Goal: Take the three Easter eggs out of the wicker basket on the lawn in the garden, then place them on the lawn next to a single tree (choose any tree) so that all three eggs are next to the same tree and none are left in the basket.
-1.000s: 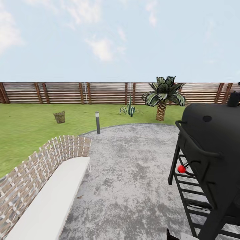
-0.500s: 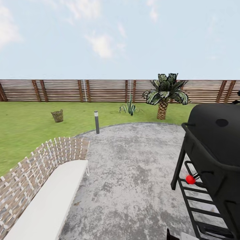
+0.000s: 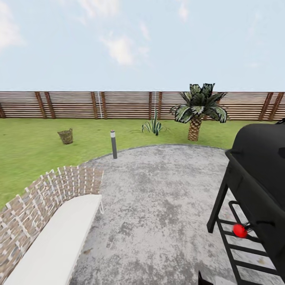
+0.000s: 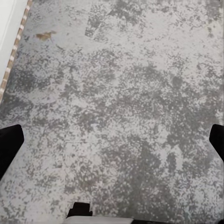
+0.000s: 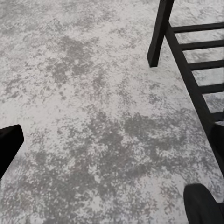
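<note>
Far off on the lawn [image 3: 35, 150], the brown wicker basket [image 3: 65, 136] stands upright to the left, short of the fence. At this distance the Easter eggs are too small to make out. A tree [image 3: 198, 113] with dark, pale-streaked leaves and a beige trunk grows at the back of the lawn, right of centre. In the left wrist view my left gripper [image 4: 112, 144] is open over grey paving, with nothing between its dark fingertips [image 4: 9, 144]. My right gripper [image 5: 107, 172] is open too, above the paving by the grill's leg.
I am on the grey round patio [image 3: 158, 198]. A black grill [image 3: 261, 174] with a red knob [image 3: 238, 230] stands close on the right. A woven garden bench with a white cushion [image 3: 55, 237] is near left. A bollard lamp [image 3: 113, 144] marks the patio's edge.
The whole picture has shifted, so the camera has moved forward over the patio. The grill has slid right and lower in view and the basket slightly left. Nothing in the garden itself has moved.
</note>
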`<state>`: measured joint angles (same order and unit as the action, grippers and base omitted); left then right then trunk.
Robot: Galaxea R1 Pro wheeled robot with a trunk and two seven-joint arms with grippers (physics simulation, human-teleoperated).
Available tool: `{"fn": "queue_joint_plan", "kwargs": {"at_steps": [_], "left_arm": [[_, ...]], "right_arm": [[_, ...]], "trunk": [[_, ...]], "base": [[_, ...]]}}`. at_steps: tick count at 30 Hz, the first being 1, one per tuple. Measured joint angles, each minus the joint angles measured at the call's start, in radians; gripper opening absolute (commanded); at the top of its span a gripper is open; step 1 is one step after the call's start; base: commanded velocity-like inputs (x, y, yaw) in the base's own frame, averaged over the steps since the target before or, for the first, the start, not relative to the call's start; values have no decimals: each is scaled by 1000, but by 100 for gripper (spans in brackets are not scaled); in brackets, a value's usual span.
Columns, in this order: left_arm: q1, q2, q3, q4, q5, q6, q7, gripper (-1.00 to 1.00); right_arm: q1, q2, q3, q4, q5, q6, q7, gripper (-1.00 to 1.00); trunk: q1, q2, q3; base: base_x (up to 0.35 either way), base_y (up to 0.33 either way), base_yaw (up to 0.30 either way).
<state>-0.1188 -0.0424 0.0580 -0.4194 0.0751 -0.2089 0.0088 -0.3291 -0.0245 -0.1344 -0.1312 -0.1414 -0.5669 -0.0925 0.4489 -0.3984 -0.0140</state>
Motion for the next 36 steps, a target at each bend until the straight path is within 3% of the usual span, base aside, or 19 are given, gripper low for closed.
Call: {"fn": "queue_joint_plan", "kwargs": {"at_steps": [36], "left_arm": [[0, 0, 0, 0, 0, 0, 0, 100]], "right_arm": [[0, -6, 1, 0, -1, 0, 0, 100]], "trunk": [[0, 1, -55]], "base": [[332, 0, 0]]}}
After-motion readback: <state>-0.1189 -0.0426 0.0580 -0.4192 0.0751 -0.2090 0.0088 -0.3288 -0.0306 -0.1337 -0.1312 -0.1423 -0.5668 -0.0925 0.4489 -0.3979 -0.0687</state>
